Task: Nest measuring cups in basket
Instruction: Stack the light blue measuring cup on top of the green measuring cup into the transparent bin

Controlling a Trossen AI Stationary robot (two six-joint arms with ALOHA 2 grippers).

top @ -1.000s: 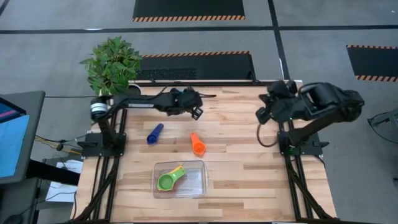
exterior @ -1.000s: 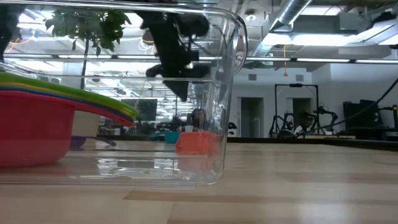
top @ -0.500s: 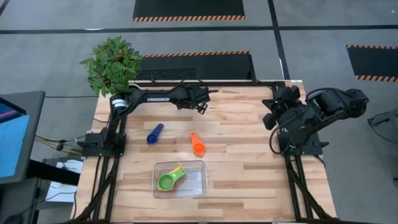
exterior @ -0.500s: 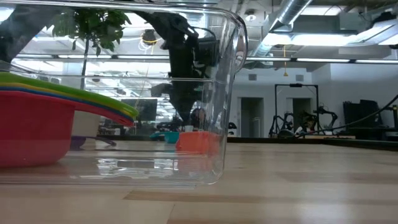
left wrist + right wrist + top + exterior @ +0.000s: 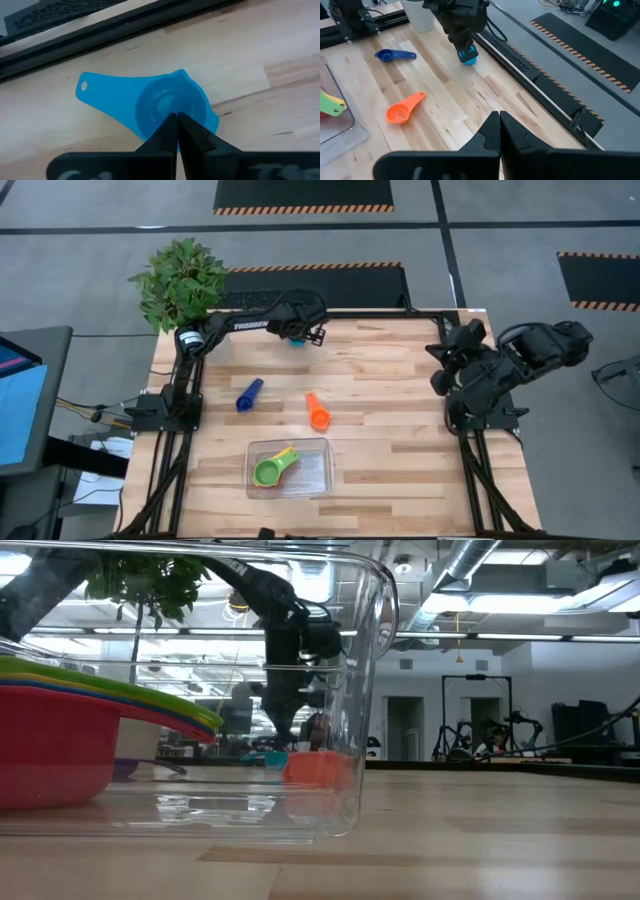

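Reaching to the table's far edge, the left gripper [image 5: 176,120] now hangs shut and empty above the light blue cup [image 5: 155,102], poised to collect it for the basket [image 5: 318,476]. Right gripper [image 5: 499,120] waits shut, empty.

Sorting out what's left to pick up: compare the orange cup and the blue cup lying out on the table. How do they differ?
The orange cup lies nearer the basket; the blue cup lies farther toward the left arm's side. The orange cup's bowl points toward the basket, handle away; the blue cup lies at the opposite slant. In the right wrist view, the orange bowl faces up; the blue cup's pose is harder to tell. Both lie loose on the wood, outside the basket, untouched by either arm.
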